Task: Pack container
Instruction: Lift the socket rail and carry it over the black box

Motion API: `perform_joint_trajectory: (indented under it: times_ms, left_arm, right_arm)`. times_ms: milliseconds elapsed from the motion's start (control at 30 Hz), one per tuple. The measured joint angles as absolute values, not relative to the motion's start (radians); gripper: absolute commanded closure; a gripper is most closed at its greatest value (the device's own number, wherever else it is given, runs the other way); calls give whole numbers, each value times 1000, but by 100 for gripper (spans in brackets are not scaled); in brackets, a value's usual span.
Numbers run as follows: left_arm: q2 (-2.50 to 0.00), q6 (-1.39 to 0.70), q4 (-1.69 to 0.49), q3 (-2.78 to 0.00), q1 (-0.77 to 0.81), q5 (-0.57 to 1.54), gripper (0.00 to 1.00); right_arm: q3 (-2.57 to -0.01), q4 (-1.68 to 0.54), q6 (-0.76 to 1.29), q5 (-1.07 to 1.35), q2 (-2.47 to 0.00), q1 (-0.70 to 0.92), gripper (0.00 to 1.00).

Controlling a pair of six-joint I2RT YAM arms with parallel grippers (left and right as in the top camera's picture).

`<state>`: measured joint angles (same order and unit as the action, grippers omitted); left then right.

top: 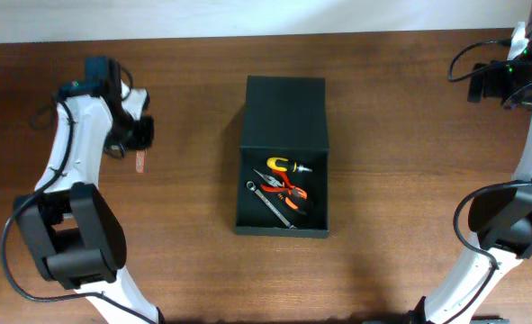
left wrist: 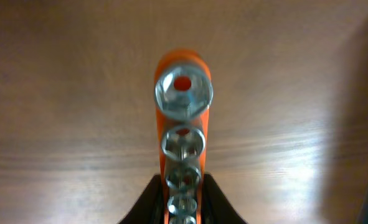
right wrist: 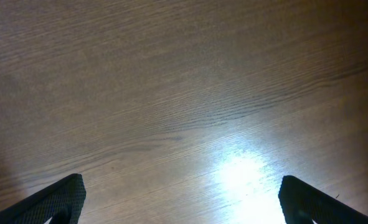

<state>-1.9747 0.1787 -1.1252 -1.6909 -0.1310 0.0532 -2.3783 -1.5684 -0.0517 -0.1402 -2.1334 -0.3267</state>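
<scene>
Overhead view first: the matte dark green-black rectangular container (top: 282,231) sits mid-table with its flap lid laid back. It already holds red-handled pliers (top: 293,191), a yellow-handled driver (top: 284,166) and a chrome wrench (top: 270,202). Well off to its left, the left tool (top: 138,135) has its fingers pressed together on the orange plastic socket rail with its row of chrome sockets (top: 140,162).

On the left wrist view the left tool (left wrist: 182,208) pinches that rail (left wrist: 182,124) at one end only, and there's the danger. Most of the rail's length and its biggest sockets hang beyond the grip, so any quick swing toward the container could make it pivot or slide out. A socket could also pop off the rail if the free end clips the container's wall. Dropped carelessly, it lands across the pliers and may not lie flat. The rail has left the brown wooden table (right wrist: 184,93).

The right tool (right wrist: 184,205) hangs spread wide, holding nothing.
</scene>
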Motion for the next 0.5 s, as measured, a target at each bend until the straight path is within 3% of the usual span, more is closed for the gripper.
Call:
perform_joint_trajectory:
  times_ms: [200,500]
  left_arm:
    - [-1975,181,-1295,-1918,-43,79,98]
    - [-1975,202,-1388,-2051,265,98,98]
  right_arm:
    - [-2378,-1569,-52,-140,-2133,-327,1]
    - [-2378,-1568,-52,-141,-2133,-327,1]
